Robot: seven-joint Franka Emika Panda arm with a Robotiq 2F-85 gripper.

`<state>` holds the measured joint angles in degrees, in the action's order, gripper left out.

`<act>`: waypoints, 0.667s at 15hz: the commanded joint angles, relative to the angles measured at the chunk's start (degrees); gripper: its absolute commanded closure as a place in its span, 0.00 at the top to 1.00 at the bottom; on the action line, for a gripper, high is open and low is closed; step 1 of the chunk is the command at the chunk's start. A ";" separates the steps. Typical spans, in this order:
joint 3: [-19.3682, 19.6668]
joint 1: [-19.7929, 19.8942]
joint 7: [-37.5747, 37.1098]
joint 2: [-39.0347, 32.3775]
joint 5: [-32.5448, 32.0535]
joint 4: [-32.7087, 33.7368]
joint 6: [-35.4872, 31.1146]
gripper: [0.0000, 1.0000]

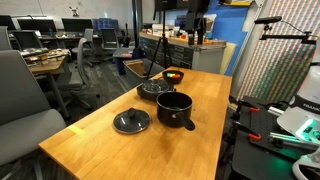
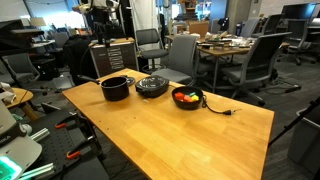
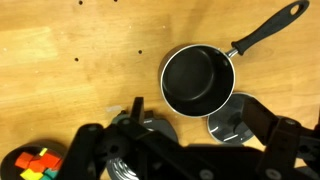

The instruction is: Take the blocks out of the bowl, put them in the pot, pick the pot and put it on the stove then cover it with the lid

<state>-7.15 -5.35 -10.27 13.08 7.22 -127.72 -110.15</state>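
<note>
The black pot [image 3: 198, 80] stands empty on the wooden table, its handle pointing away to the upper right in the wrist view. It shows in both exterior views [image 1: 175, 108] [image 2: 116, 88]. The dark bowl [image 1: 174, 75] [image 2: 187, 98] holds the yellow and orange-red blocks [image 3: 35, 162]. The stove [image 1: 153, 89] [image 2: 152, 86] sits between the bowl and the pot. The shiny lid [image 1: 131, 121] [image 3: 235, 122] lies flat beside the pot. My gripper [image 3: 195, 106] is open and empty, high above the pot, the lid and the stove.
A black cable [image 2: 220, 108] runs across the table from the bowl side. A tripod [image 1: 155, 55] stands behind the table. Office chairs [image 2: 180, 55] and desks surround it. A strip of yellow tape [image 1: 78, 130] lies near the table's edge.
</note>
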 commanded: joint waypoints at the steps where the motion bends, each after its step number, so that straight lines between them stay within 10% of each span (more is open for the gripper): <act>1: 5.70 4.58 0.99 -0.77 1.81 -0.57 -5.22 1.00; 6: 3.78 3.03 0.92 -1.31 0.53 -0.26 -2.64 1.00; 10: 4.44 3.85 2.18 -5.48 -0.75 0.69 -13.10 1.00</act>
<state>-4.24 -2.81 -9.60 10.86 6.82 -128.41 -116.70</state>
